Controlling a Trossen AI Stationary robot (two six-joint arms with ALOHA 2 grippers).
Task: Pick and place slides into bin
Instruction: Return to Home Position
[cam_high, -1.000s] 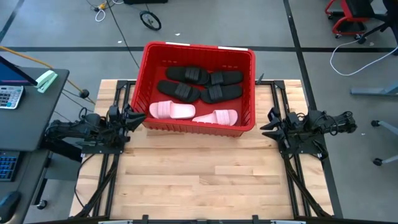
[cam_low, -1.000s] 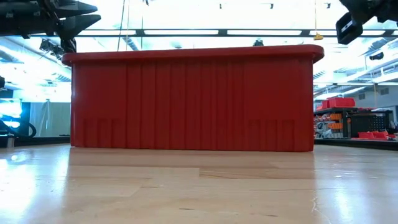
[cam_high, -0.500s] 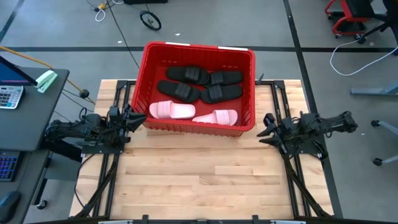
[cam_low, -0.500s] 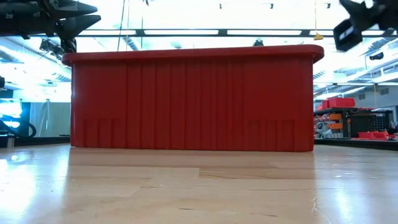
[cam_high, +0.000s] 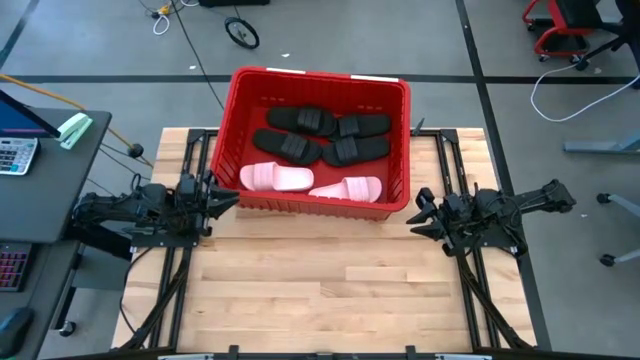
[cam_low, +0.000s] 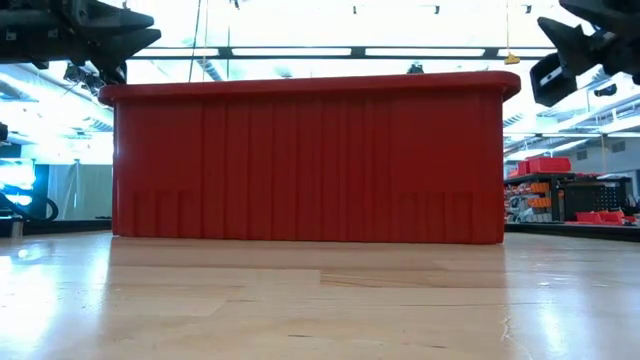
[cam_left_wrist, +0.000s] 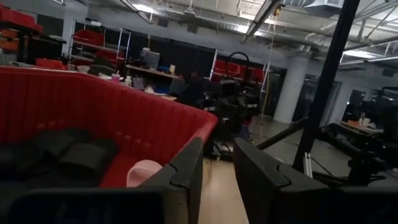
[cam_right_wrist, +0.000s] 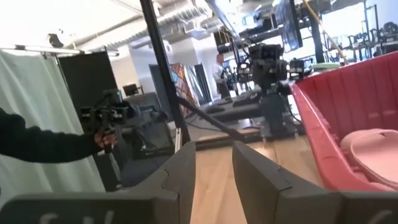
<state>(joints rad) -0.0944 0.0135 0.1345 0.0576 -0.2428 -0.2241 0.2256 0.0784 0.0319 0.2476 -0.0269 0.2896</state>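
Observation:
The red bin stands at the far middle of the wooden table. In it lie four black slides and two pale pink slides, resting on the bin's floor. My left gripper is nearly closed and empty, just outside the bin's near left corner. My right gripper is open and empty, just outside the bin's near right corner. The left wrist view shows the bin's wall, black slides and a pink slide. The right wrist view shows the bin's rim and a pink slide.
The bare wooden tabletop spreads in front of the bin. Dark frame rails run along both sides of the table. A desk with a calculator stands left of the table. A person's dark sleeve shows beyond the table.
My right gripper has gone toward the table's left edge and a little toward its near edge, nearing the bin's near right corner. My left gripper has edged slightly toward the table's near edge. The bin and the slides have kept still.

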